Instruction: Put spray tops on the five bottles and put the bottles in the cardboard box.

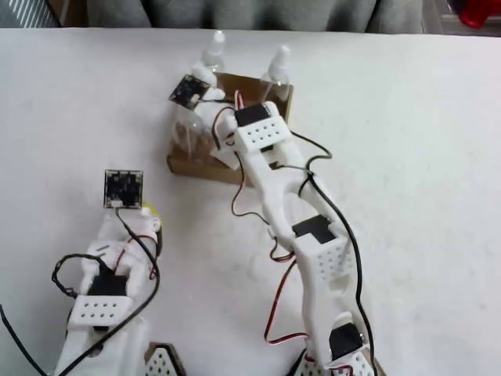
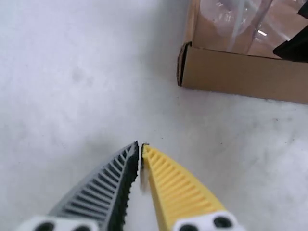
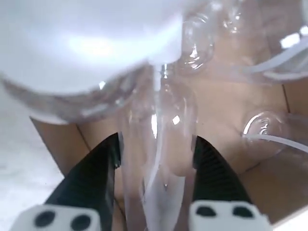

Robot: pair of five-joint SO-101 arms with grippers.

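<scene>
The cardboard box (image 1: 275,88) stands at the table's far middle, and its corner (image 2: 231,72) also shows in the left wrist view. Two clear bottles with white spray tops (image 1: 213,48) (image 1: 279,61) stand upright at its far side. My right gripper (image 3: 156,142) is inside the box, shut on a clear bottle (image 3: 163,125) whose white spray top (image 3: 86,43) looms close to the camera. In the high view that gripper (image 1: 202,129) hangs over the box's left half. More clear bottles (image 3: 264,139) lie on the box floor (image 3: 221,106). My left gripper (image 2: 141,150) rests shut and holds nothing, low over the table (image 1: 149,213).
The white table (image 1: 407,157) spreads wide on both sides of the box. The right arm (image 1: 313,235) stretches from the near edge up to the box, trailing red and black cables. The left arm's base (image 1: 102,313) sits at the near left.
</scene>
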